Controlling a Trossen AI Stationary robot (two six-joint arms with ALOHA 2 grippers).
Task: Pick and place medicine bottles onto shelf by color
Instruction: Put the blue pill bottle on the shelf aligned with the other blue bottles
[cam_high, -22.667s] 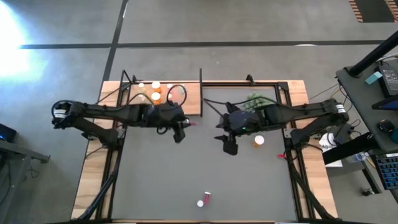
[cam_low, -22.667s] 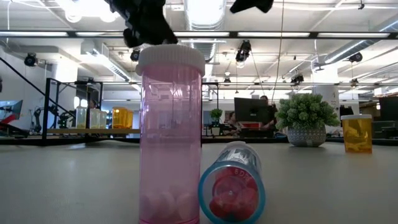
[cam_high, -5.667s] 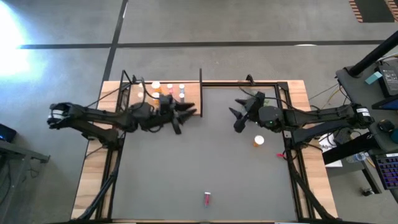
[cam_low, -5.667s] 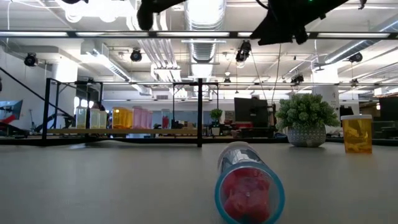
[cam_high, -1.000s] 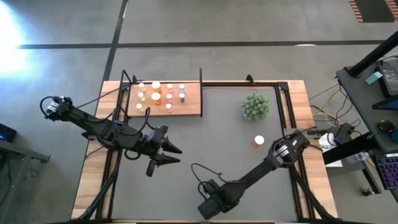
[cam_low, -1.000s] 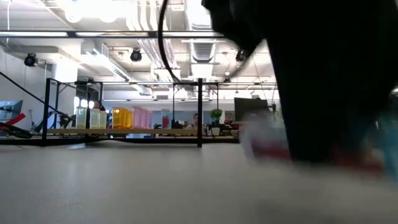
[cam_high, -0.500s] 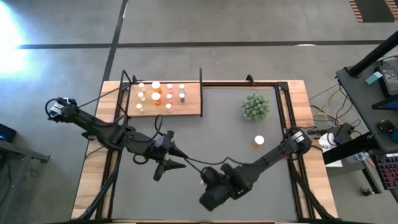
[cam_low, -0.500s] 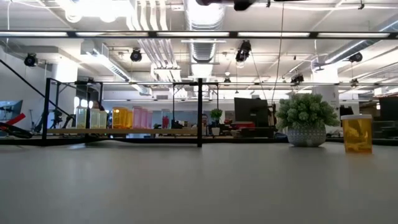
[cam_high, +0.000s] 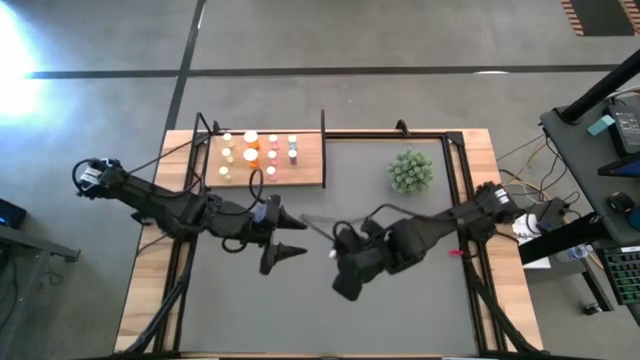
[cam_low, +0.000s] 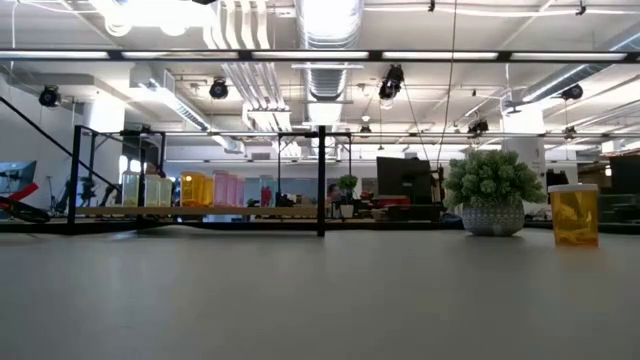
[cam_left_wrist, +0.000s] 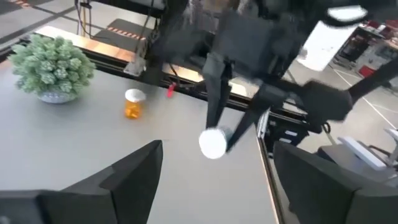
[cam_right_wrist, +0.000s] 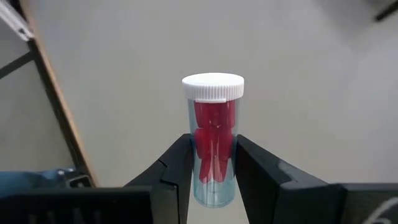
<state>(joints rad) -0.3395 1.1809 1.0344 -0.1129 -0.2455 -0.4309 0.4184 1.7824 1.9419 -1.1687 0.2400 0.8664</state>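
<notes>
Two dark arms reach inward over a grey mat (cam_high: 400, 320) covering the wood-rimmed surface (cam_high: 145, 290), with bare concrete floor all round in the high view. Across the mat in the low view: an open hall with ceiling ducts, strip lights and black frames. At the far left of the surface, a flat light-wood shelf (cam_high: 310, 172) with a thin black upright post (cam_high: 323, 148) at its right end, carrying small white-capped medicine bottles (cam_high: 258, 152) in orange, pink and pale tones, standing upright in rows. At the far right, a small green bushy plant (cam_high: 411, 171) in a pale pot. Right of the plant in the low view, a lone amber bottle with a white cap (cam_low: 574, 214), standing upright on the mat.

Near the middle of the mat, the right gripper (cam_right_wrist: 211, 163), fingers clenched on a clear slim bottle of red pills with a white cap (cam_right_wrist: 213, 138). Held by its lower body, long axis in line with the fingers, cap pointing away from the wrist. Seen from the left wrist camera, white cap end-on, facing the left arm.

Just left of it, the left gripper (cam_high: 285, 233), fingers (cam_high: 292, 250) spread wide and released, grasping nothing, aimed right towards the held bottle, close but apart.
</notes>
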